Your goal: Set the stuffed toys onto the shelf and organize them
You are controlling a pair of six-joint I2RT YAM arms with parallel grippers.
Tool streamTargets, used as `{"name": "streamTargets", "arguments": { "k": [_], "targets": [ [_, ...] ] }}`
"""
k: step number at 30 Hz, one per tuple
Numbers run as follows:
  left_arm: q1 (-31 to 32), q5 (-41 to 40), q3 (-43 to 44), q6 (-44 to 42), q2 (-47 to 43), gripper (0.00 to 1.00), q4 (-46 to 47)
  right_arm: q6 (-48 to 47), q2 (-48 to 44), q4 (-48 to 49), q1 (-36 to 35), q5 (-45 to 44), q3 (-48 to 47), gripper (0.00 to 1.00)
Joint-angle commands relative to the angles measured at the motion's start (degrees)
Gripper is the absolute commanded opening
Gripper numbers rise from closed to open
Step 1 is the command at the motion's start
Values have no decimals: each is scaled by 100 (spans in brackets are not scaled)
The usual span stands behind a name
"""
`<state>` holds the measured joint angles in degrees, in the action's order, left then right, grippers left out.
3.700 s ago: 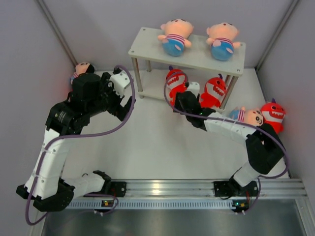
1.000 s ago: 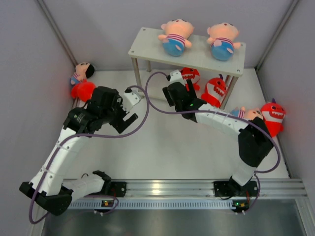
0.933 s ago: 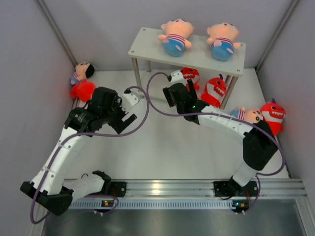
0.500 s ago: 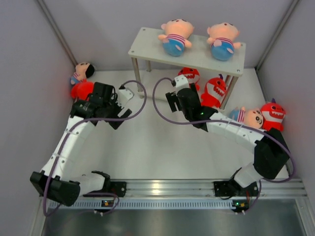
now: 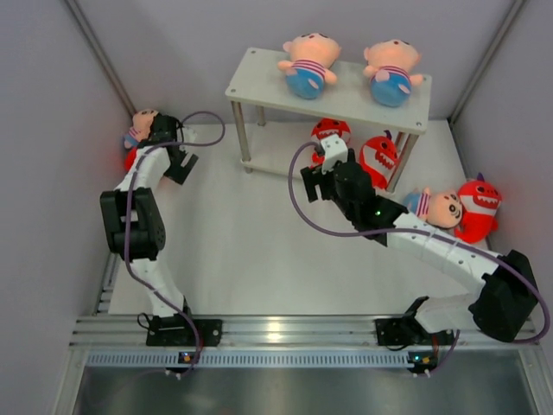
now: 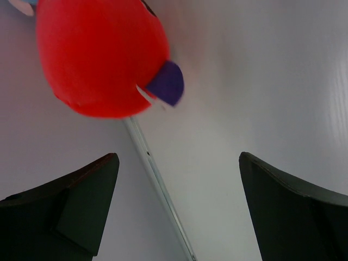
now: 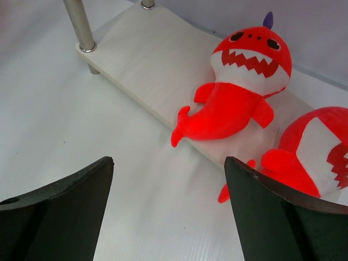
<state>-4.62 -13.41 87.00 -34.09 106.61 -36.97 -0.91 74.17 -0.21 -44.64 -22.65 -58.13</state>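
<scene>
1. White walls are crowding the shelf at the back.
2. Left gripper, spread and empty, is facing a wall-side red shark; a push risks jamming it.
3. Right gripper, likewise spread, is hovering near a shelved shark, risking a nudge.

There is one shelf. There are four dolls: top left doll, top right doll, floor doll, corner doll. There are four red sharks: first shelf shark, second shelf shark, right shark, corner shark. There are two robot arms: left arm, right arm.
</scene>
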Motion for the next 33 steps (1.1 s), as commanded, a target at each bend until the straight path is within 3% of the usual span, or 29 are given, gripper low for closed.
{"name": "streamTargets", "arguments": {
  "k": [1, 6, 10, 13, 14, 15, 17, 22, 26, 33],
  "targets": [
    [49, -574, 939, -98, 831, 98, 1174, -24, -69, 232, -106, 16, 100, 84],
    [5, -1487, 1802, -177, 1871, 98, 1875, 3, 141, 223, -97, -46, 82, 84],
    [-126, -1384, 2014, -221, 2408, 94, 1974, 3, 369, 179, -106, -29, -32, 84],
    [-153, -1445, 2014, -169, 2523, 56, 1966, 12, 519, 91, -97, -28, -199, 83],
    [-170, -1437, 1988, -151, 2488, 20, 1957, 20, 528, 74, -97, -28, -251, 83],
    [-188, -1410, 1918, -125, 2357, 0, 1957, 29, 519, 74, -97, -37, -260, 83],
    [-214, -1253, 1602, -63, 2129, 0, 1957, 47, 476, 73, -97, -37, -260, 83],
    [-223, -51, 408, 95, 302, 0, 1528, 38, 90, 38, -150, 103, -164, 83],
    [-223, 1861, 64, 288, -1174, 0, 334, -85, -332, 73, -264, 437, 38, 82],
    [-223, 4262, -43, 78, -3336, 0, -2301, -664, -825, 319, -870, 1376, 56, 81]
  ]
}}
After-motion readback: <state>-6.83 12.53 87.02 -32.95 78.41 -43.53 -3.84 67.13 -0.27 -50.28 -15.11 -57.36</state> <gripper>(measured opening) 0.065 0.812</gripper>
